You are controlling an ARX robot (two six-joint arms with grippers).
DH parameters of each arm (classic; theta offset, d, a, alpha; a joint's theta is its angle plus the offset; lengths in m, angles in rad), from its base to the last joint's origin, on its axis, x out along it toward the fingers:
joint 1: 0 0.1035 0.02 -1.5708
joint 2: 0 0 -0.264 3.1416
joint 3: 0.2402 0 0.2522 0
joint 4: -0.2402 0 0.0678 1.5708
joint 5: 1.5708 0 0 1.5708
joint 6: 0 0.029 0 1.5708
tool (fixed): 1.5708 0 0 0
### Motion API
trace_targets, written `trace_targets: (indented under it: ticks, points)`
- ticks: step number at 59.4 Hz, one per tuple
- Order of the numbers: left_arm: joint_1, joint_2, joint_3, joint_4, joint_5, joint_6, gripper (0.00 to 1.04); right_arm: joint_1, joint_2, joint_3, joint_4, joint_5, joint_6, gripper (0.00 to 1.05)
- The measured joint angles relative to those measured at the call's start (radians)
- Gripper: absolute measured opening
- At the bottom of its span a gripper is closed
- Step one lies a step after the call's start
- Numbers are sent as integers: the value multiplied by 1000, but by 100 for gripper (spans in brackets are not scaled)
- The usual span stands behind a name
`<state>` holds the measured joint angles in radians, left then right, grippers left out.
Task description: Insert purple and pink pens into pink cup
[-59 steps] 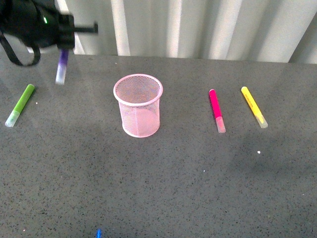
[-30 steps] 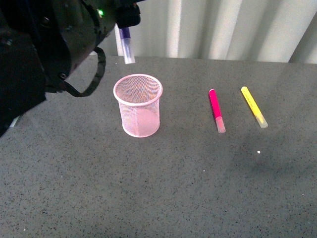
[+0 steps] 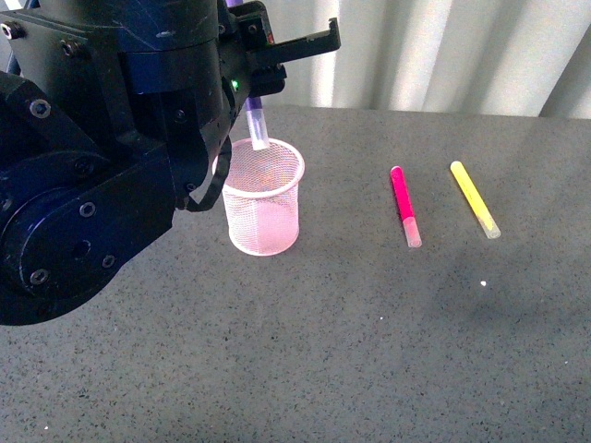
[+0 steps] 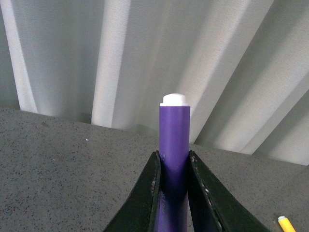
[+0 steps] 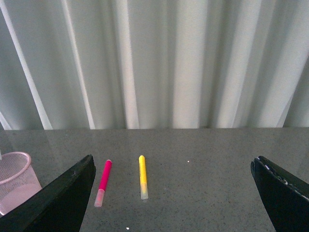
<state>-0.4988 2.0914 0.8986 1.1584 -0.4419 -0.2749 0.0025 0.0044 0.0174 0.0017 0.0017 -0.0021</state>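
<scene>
Two pens | purple pen (image 3: 258, 129): upright, clamped in left end effector (image 4: 174, 155), capped tip down at pink cup (image 3: 263, 221) mouth | pink pen (image 3: 404, 205): flat on bench (image 3: 369, 323), right of cup | right end effector (image 5: 174, 193): spread wide, empty

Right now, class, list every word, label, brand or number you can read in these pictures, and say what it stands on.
No text can be read. The purple pen, pink pen, yellow marker and pink cup show no legible word, brand or number; any print on them is too small to tell.
</scene>
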Motion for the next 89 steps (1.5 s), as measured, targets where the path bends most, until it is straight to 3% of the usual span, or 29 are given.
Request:
trace_targets:
  ticks: [47,59,67,70,73,76,78,89]
  points:
    - [11,78,8,-101,34,-185,13,0,0,0,0,0,0,98]
    - [14,32,-18,-176,96,-269,58,0,0,0,0,0,0,98]
    - [21,-47,-47,-241,109,-273,79,0,0,0,0,0,0,98]
    - [22,-105,-66,-297,129,-246,88,0,0,0,0,0,0,98]
    - [21,-226,-104,-446,211,-166,99,0,0,0,0,0,0,98]
    - [13,-390,-171,-639,259,-53,97,0,0,0,0,0,0,98]
    - [9,-439,-188,-686,261,-23,98,0,0,0,0,1,0,98]
    - [4,-468,-192,-700,264,40,98,0,0,0,0,0,0,98]
